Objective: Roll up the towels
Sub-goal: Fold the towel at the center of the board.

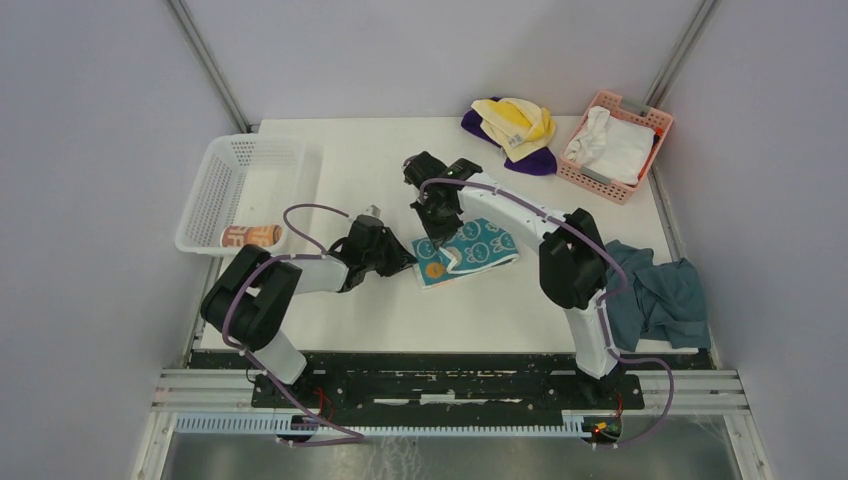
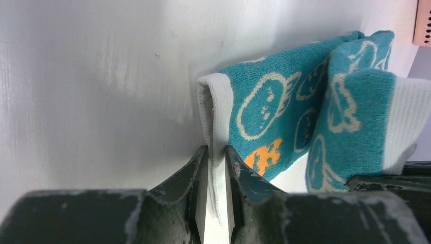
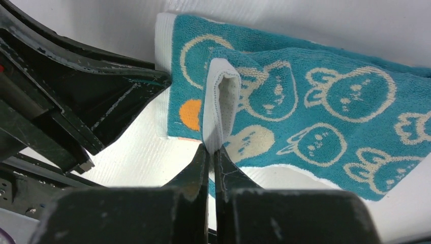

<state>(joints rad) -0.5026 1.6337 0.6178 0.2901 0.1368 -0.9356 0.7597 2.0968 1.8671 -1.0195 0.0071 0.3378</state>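
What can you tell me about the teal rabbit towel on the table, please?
The teal towel looks like soft terry, printed with cream rabbit faces and an orange motif, edged in white ribbed hem. It lies on the table, partly folded over itself. The left gripper and right gripper each pinch its white hem.

Top view: the right hand (image 1: 432, 240) sits over the teal towel (image 1: 482, 243), and the towel's near-left corner stays in view. The left hand (image 1: 408, 262) is too dark to pick out its fingertips. At the back, the purple towel (image 1: 540, 163) is mostly buried beneath the yellow towel (image 1: 515, 120). In the left wrist view, the pink basket (image 2: 423, 23) is just a sliver at the edge. In the right wrist view, the teal towel runs off the right side.
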